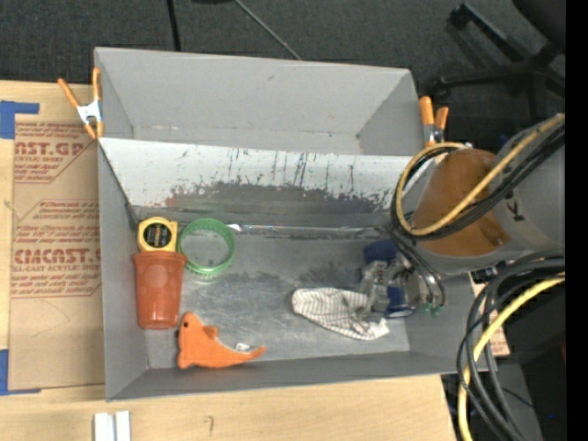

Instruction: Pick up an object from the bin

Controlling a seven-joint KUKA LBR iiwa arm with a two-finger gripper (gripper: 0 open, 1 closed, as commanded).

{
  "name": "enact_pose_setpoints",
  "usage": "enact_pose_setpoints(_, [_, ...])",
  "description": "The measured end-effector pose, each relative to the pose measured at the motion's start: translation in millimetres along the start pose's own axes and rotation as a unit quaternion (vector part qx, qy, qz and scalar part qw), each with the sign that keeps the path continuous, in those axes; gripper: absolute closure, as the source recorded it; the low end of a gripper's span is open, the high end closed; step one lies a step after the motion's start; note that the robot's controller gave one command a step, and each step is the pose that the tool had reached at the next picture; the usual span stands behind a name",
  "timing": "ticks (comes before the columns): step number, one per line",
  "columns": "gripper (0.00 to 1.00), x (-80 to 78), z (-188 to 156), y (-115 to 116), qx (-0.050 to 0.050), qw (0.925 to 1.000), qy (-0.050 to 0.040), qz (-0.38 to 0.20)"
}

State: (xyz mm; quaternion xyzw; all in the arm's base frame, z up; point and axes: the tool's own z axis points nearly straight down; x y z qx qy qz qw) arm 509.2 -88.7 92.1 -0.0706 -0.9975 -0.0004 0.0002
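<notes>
Camera view, looking down from above and somewhat to one side. Grey metal bin [257, 99] with sloping walls and a scuffed, streaked floor. The arm [542, 191] enters from the right, carrying an orange cover [464, 200] at its wrist.

The tool [390, 294] stands low over the right-hand part of the floor, at the right end of a crumpled white cloth [331, 309] marked with fine dark stripes. This cloth lies on the floor near the front wall and stretches leftward from the tool toward the middle of the bin. Its right end meets the tool's lower parts, which blend with the folds there. For this reason one cannot tell whether the tool is open or closed, nor whether the cloth is gripped.

Four other things lie grouped at the left side, well apart from the tool:
- A yellow tape measure [156, 235] sits at the foot of the back wall.
- A green ring [208, 246] lies flat just beside it on the right.
- An orange-red cup [158, 288] lies directly in front of the tape measure, touching or nearly touching it.
- An orange toy animal [213, 345] rests near the front left corner, its tapered tail pointing right.
</notes>
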Motion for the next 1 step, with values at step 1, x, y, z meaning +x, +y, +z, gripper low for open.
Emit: enact_pose_setpoints(1, [1.0,9.4,-116.4,-18.3,0.0,1.0,-0.0001,-0.009])
